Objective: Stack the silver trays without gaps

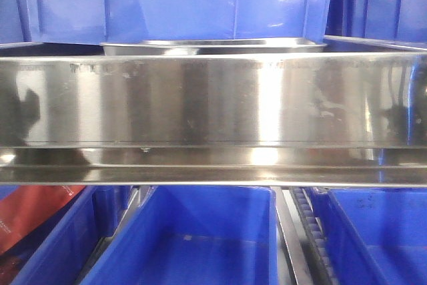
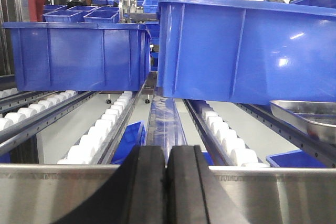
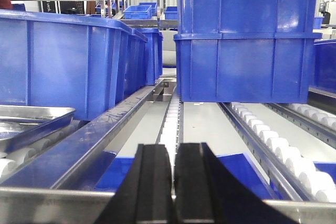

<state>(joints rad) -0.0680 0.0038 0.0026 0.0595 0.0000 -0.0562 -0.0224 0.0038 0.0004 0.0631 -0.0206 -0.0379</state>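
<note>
Our left gripper (image 2: 167,182) is clenched on nothing, its fingers pressed together above the steel rail (image 2: 63,192). The silver tray (image 2: 307,116) lies to its right on the roller lane, near a blue bin (image 2: 247,51). Our right gripper (image 3: 173,182) is almost closed too, and empty. We think both must open first, then take the tray by opposite rims, keeping it level.

Front view: the rail (image 1: 213,105) hides the tray (image 1: 213,46) below its rim. Left wrist view: tray (image 2: 310,116) cut off by the right edge. Right wrist view: tray (image 3: 26,121) cut off by the left edge. Red object (image 1: 33,211), lower left: cut off, unidentifiable.
</note>
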